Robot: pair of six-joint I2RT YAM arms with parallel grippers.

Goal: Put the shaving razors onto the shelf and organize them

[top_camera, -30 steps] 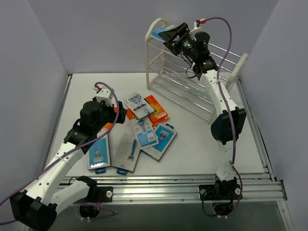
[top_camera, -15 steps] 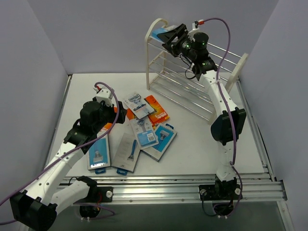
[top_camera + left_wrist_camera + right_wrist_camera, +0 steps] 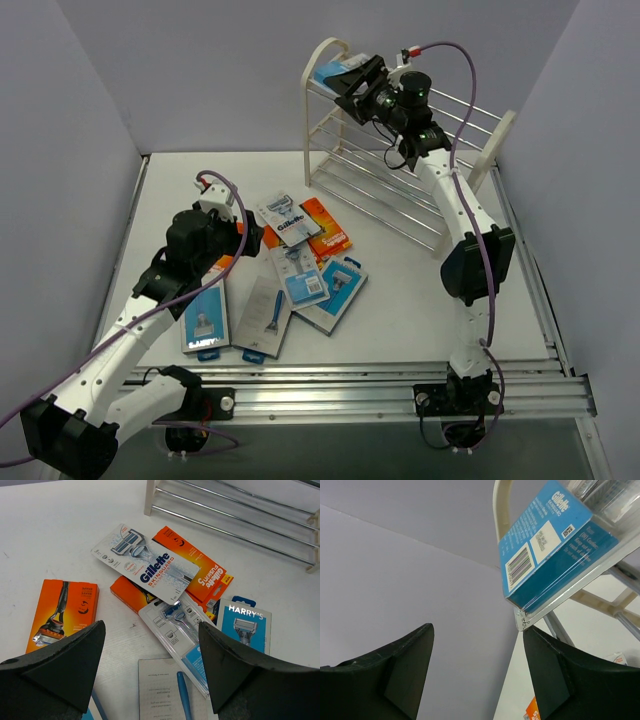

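The cream shelf [image 3: 400, 170] stands at the back right. A blue Gillette razor pack [image 3: 328, 72] [image 3: 547, 540] lies on its top tier by the arched end frame [image 3: 500, 510]. My right gripper [image 3: 352, 85] [image 3: 478, 628] is open just in front of that pack, whose lower corner touches the tip of one finger; nothing sits between the fingers. Other razor packs lie loose on the table: a white Gillette Skinguard card [image 3: 150, 570], orange boxes [image 3: 200, 575] [image 3: 62, 612], a clear blister pack [image 3: 185, 630] and a Harry's pack [image 3: 245, 622]. My left gripper [image 3: 250, 238] [image 3: 151, 627] hovers open above them, empty.
More blue and grey packs [image 3: 205, 320] [image 3: 265, 320] lie near the front left. The shelf's lower wire tiers [image 3: 225, 525] hold nothing in view. Grey walls enclose the table on three sides, and a metal rail [image 3: 400, 385] runs along the near edge.
My right gripper has edged a little along the top tier toward the blue pack. The left arm and the loose packs have not moved.
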